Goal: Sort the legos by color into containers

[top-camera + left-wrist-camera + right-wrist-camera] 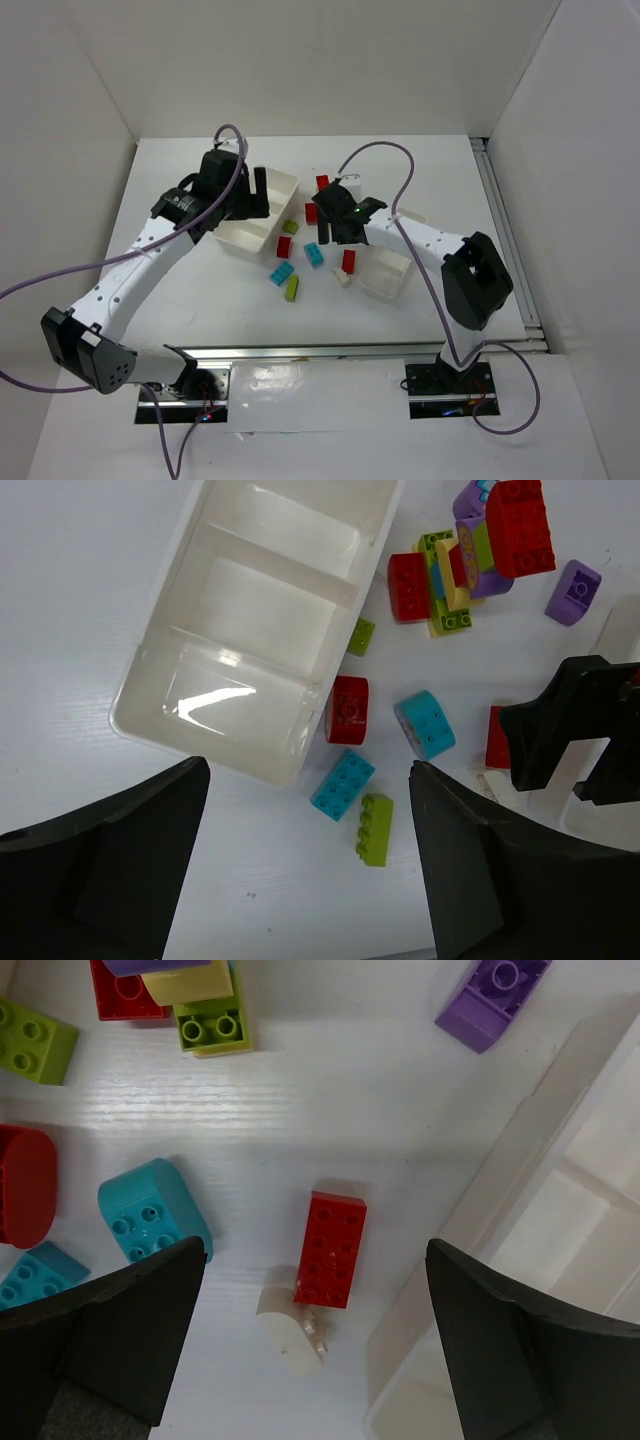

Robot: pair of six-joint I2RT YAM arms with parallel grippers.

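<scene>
Here's the right gripper (312, 1250), spread wide with nothing in it, hanging right over a red brick (330, 1250) that lies flat on the worktop (330, 1090). First worry: a small white piece (292, 1332) touches that brick's end, so a close here may catch both or flick the white one away. Second worry: the small tray (500, 1170) lies just right of the brick, and the finger (520, 1360) on that side looks set to come down near its rim. Clip it and the tray slides.

Over to the left gripper (308, 770), also wide and carrying nothing, hovering above the near corner of the long tray (150, 670). A rounded red brick (348, 708) sits close to that tray's wall, so there's little room for a finger there, and a grab could skid it or nudge the tray. The cyan brick (342, 783) and lime brick (375, 828) lie almost touching, easy to take two colours at once.

Farther out, a pile (470, 560) of red, yellow, lime and purple looks stacked together. Lift it whole and the colours land mixed. No brick shows in the long tray; the legos in view lie on the worktop between the trays. Both arms crowd that middle patch, so either reach could strike the other.
</scene>
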